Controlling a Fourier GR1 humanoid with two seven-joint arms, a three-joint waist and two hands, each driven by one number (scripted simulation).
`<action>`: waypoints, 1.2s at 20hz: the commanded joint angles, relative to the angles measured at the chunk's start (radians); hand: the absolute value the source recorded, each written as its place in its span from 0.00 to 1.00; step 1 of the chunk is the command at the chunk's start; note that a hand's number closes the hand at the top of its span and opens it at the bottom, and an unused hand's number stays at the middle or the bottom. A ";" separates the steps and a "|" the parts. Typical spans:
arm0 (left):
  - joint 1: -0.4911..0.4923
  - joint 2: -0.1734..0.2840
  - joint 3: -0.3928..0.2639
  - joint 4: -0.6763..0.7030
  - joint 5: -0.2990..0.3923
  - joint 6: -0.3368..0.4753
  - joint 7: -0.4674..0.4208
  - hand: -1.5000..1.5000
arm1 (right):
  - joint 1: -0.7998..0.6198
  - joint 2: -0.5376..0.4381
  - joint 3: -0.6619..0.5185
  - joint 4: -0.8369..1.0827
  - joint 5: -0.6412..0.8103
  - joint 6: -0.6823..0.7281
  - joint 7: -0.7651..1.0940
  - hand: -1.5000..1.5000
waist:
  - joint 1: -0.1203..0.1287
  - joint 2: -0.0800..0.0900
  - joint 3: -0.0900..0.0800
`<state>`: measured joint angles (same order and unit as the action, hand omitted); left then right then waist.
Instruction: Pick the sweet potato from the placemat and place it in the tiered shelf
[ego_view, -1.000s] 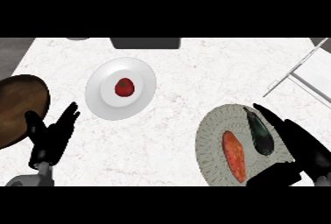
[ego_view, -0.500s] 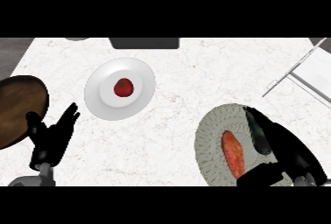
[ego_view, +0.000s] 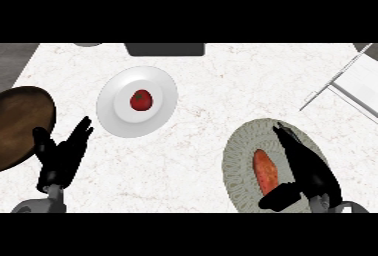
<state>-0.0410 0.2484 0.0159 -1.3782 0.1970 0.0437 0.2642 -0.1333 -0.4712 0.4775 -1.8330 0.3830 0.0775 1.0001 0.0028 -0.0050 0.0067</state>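
Right robot hand (ego_view: 306, 167) has come down over the round grey woven placemat (ego_view: 240, 165), fingers straight beside the orange sweet potato (ego_view: 266, 171), thumb under it, gripping the dark green aubergine. Left robot hand (ego_view: 63, 155) open, near-left worktop (ego_view: 214, 75) edge.

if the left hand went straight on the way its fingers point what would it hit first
Likely the white round plate holding a red tomato: the open left hand points up and right towards its lower rim, though height above the counter is unclear.

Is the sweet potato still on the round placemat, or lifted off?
On it. The sweet potato lies flat on the placemat, with the right hand beside it, thumb below; fingers not closed round it.
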 joint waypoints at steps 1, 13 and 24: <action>-0.027 -0.031 -0.005 0.027 -0.007 0.009 0.045 0.50 | -0.013 0.017 -0.047 0.051 0.039 0.036 -0.002 0.00 | -0.003 0.005 -0.007; -0.035 -0.035 0.046 0.064 -0.020 -0.027 0.021 0.50 | 0.062 0.166 -0.027 0.182 0.217 -0.045 -0.164 0.00 | -0.004 0.005 -0.007; -0.002 -0.059 0.022 0.013 -0.052 -0.023 0.038 0.50 | 0.013 0.133 0.034 0.329 0.221 0.130 -0.392 1.00 | 0.003 0.006 -0.007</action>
<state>-0.0481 0.2129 0.0557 -1.3839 0.1469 0.0209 0.2843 -0.1280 -0.3320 0.4440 -1.5513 0.5983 0.1484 0.6950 0.0050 -0.0114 -0.0032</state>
